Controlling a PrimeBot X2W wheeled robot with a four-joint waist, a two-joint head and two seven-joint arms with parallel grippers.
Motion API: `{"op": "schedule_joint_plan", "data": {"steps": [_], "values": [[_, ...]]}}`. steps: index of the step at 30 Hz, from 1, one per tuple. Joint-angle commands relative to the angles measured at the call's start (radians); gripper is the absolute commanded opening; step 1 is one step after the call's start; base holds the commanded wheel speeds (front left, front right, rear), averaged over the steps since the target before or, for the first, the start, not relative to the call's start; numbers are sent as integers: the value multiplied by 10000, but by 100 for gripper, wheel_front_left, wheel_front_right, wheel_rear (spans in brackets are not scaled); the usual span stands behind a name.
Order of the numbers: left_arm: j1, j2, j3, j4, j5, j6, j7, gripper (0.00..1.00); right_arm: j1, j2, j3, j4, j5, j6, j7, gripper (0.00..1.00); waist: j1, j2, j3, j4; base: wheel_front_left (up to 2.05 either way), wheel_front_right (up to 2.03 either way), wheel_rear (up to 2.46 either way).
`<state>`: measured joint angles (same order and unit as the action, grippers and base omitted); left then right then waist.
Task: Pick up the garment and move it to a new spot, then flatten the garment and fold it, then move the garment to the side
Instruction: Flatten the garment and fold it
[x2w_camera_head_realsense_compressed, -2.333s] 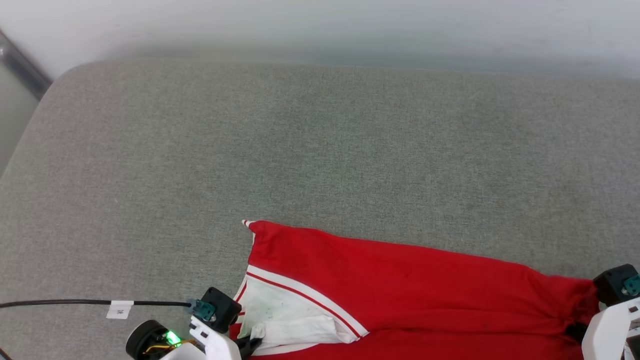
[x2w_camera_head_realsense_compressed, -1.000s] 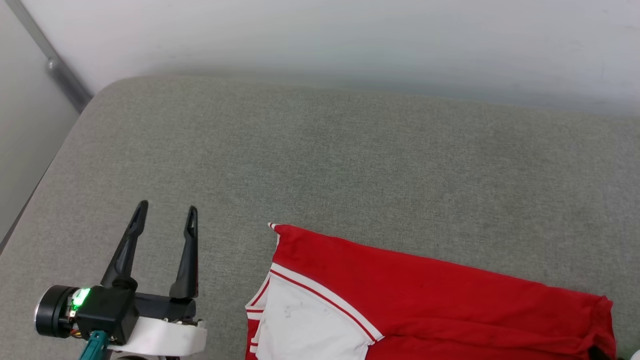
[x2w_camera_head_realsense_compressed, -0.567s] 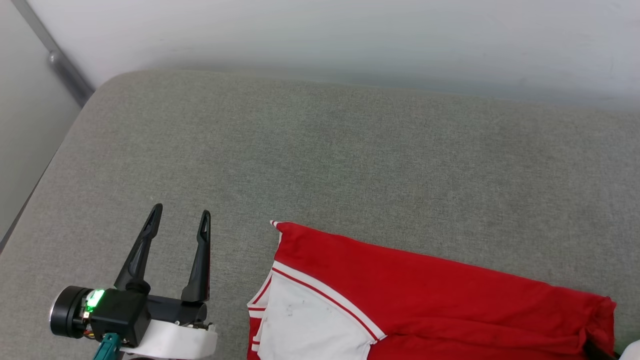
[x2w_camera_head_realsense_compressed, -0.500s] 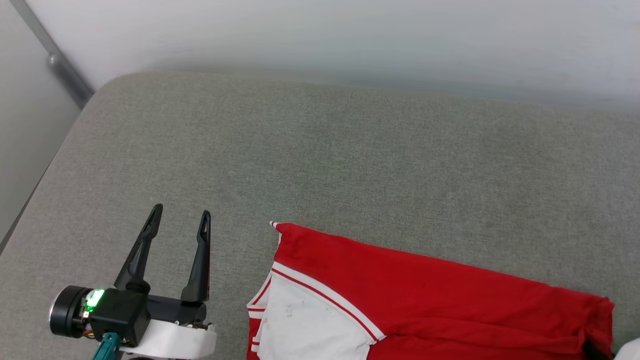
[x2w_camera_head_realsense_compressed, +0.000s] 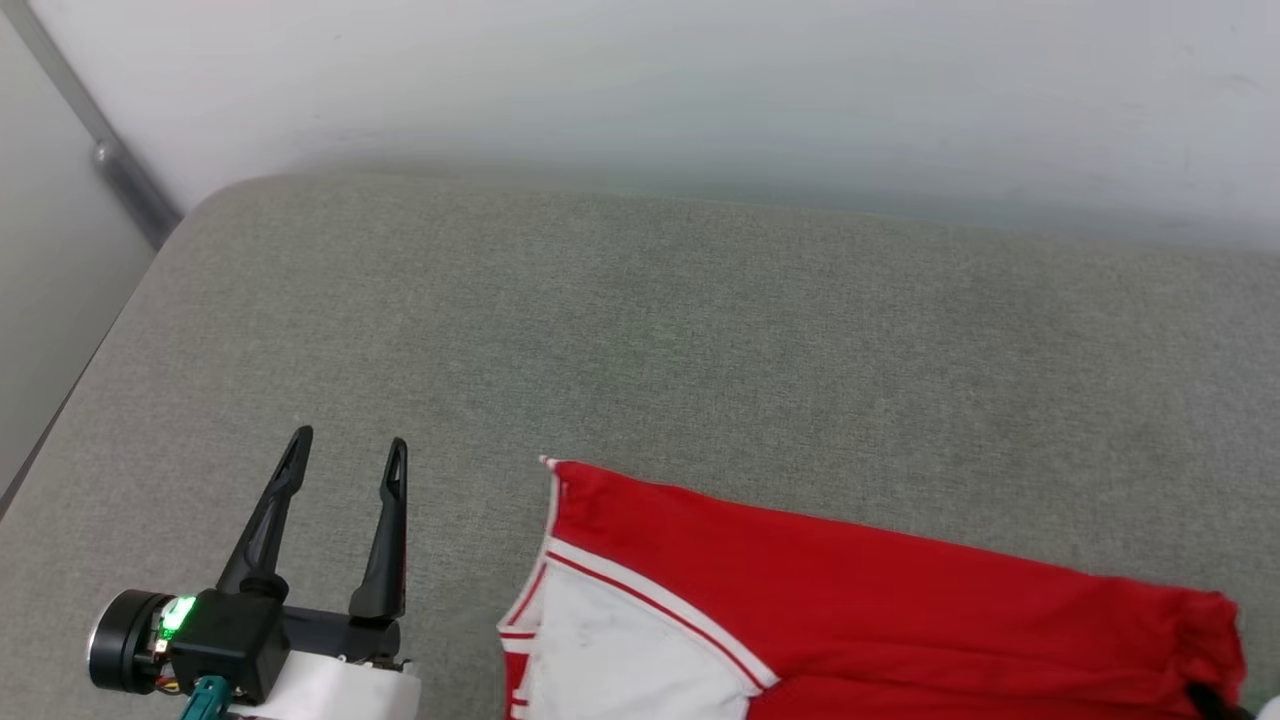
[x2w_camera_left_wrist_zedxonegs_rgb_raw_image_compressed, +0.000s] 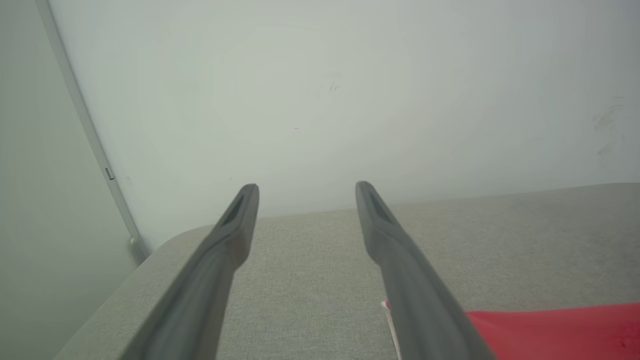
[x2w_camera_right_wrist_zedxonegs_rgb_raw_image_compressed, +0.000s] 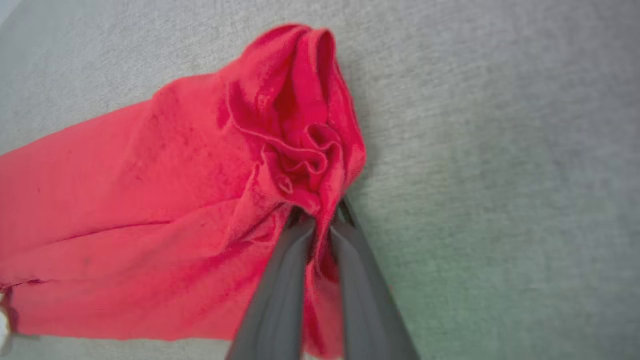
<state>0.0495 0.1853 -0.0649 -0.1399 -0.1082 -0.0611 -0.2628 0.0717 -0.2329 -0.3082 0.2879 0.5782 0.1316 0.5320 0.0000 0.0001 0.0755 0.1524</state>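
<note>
The garment lies on the grey cushion at the lower right of the head view, red body stretched sideways, white sleeve at its left end. My left gripper hangs open and empty above the cushion left of the sleeve, apart from the cloth. In the left wrist view the left gripper points toward the wall, with the garment at the lower right. In the right wrist view my right gripper is shut on a bunched, wrinkled end of the garment.
A white wall rises behind the cushion. A grey metal rail runs down the wall at the far left, beside the cushion's rounded left edge. Bare grey fabric stretches beyond and left of the garment.
The right gripper's fingers have closed on the bunched right end of the garment. The left gripper, earlier at the sleeve, now stands open to the left. The head camera shifted slightly.
</note>
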Motion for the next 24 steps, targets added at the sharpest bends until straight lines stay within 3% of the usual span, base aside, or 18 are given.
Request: {"op": "schedule_joint_plan", "data": {"steps": [1,6,11,16,24], "values": [[49,-53,69,-19,92,-53,-24,100,0,-248,-283,140,-140,-20,-50,0,0,-1,3,-57,0,0,0],[37,-198,180,20,139,-190,-24,100,-257,-756,-979,555,-993,-17,-221,0,0,-1,32,-165,0,0,0],[117,-300,223,115,204,-294,-25,100,-335,-764,-922,392,-1046,-15,20,0,0,-1,-50,-268,0,0,0],[184,-397,171,192,275,-394,-25,100,65,-606,-460,-651,-921,-12,514,0,0,-1,-237,-314,0,0,0],[284,-513,191,276,348,-485,-25,100,672,347,593,-3012,-565,-12,1764,0,0,-1,-528,-261,0,0,0]]}}
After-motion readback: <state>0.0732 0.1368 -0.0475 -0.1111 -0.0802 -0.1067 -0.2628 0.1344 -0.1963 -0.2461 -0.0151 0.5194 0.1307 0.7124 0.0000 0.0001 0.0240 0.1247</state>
